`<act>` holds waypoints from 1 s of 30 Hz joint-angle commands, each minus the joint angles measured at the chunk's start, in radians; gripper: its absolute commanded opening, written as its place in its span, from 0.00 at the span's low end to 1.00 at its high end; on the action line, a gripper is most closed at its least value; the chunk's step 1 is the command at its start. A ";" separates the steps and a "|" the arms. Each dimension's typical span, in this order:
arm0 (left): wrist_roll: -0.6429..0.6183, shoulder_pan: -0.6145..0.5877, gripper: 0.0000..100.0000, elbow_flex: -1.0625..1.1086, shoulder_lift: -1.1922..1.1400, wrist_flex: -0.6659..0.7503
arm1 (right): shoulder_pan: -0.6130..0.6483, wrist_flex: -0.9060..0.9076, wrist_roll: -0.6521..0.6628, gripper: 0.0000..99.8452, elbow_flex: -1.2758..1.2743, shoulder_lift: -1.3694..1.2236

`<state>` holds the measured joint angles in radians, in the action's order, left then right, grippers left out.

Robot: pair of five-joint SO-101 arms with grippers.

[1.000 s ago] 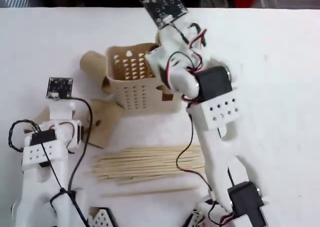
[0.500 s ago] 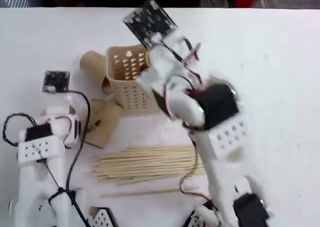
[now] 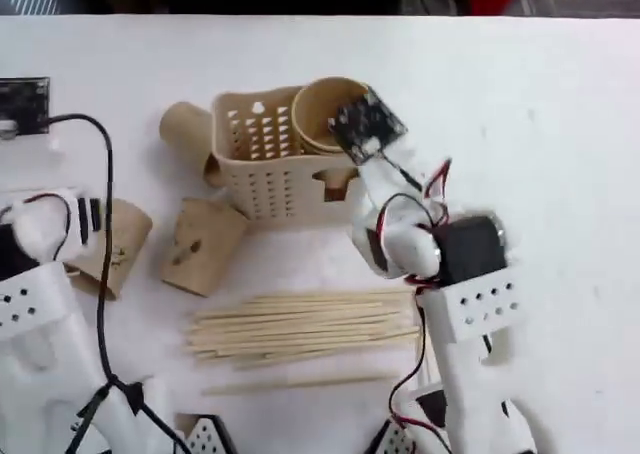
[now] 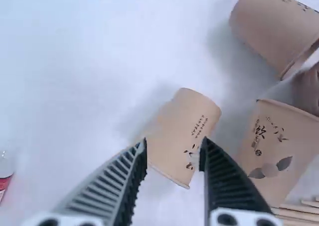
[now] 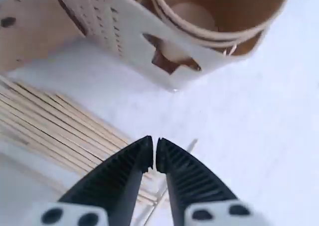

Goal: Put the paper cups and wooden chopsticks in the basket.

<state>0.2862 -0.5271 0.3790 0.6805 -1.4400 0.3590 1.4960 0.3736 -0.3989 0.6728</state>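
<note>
Left claw (image 4: 172, 147): fingers apart, poised over the near cup (image 4: 183, 131), which lies on its side on the worktop (image 3: 560, 124); contact cannot be told.
Right claw (image 5: 154, 147): fingers together, holding nothing, above the edge of the wooden chopsticks (image 5: 55, 119).
Wooden chopsticks (image 3: 300, 329): loose bundle lying flat, in front of the basket (image 3: 265, 179).
Basket: a stack of nested upright cups (image 3: 320, 114) inside.
Other cups: middle cup (image 3: 205, 244) lying near the basket's front corner; far cup (image 3: 185, 129) lying against its side.

White worktop (image 3: 560, 124) has the basket (image 3: 265, 179) on it, three paper cups (image 3: 203, 246) on their sides to its left — plus a chopstick pile (image 3: 300, 329) nearer the arms, one stick seemingly lying apart.
</note>
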 commanded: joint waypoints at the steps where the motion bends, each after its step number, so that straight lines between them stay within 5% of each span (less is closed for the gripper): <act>1: -0.025 -0.033 0.26 -0.038 0.019 0.002 | -0.018 -0.131 0.015 0.02 -0.259 0.081; 11: 0.020 -0.213 0.26 0.207 -0.183 0.150 | -0.016 -0.280 0.014 0.02 -0.531 0.189; 20: 0.058 -0.191 0.26 0.230 -0.409 0.250 | -0.013 -0.300 0.014 0.02 -0.559 0.208; 30: -0.061 -0.082 0.25 0.221 -0.530 0.391 | -0.018 -0.429 0.014 0.02 -0.657 0.209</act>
<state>0.2739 -0.6759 0.6137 0.1496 -1.0748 0.3498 1.1047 0.3813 -1.0526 0.8585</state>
